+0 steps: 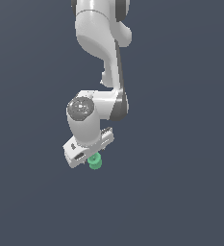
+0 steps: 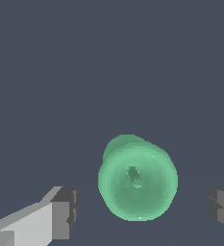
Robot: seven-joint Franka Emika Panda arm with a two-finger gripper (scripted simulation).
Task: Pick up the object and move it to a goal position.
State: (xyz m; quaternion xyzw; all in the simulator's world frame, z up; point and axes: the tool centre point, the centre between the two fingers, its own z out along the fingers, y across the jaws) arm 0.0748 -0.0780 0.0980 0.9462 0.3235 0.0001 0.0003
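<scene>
The object [image 1: 95, 162] is a small green spool with flared ends, standing on the dark surface just below the white hand of the arm. In the wrist view I look down onto the object [image 2: 137, 180], whose hollow top shows as a small dark slot. My gripper [image 2: 142, 211] is open, and the spool stands between its two fingers with a gap on each side. One grey fingertip [image 2: 65, 211] and the other fingertip [image 2: 223, 206] do not touch it. In the exterior view the hand hides the gripper's [image 1: 92, 157] fingers and part of the spool.
The arm [image 1: 101, 57] comes down from the top of the exterior view. A plain dark blue-grey surface [image 1: 180, 192] surrounds the spool on all sides.
</scene>
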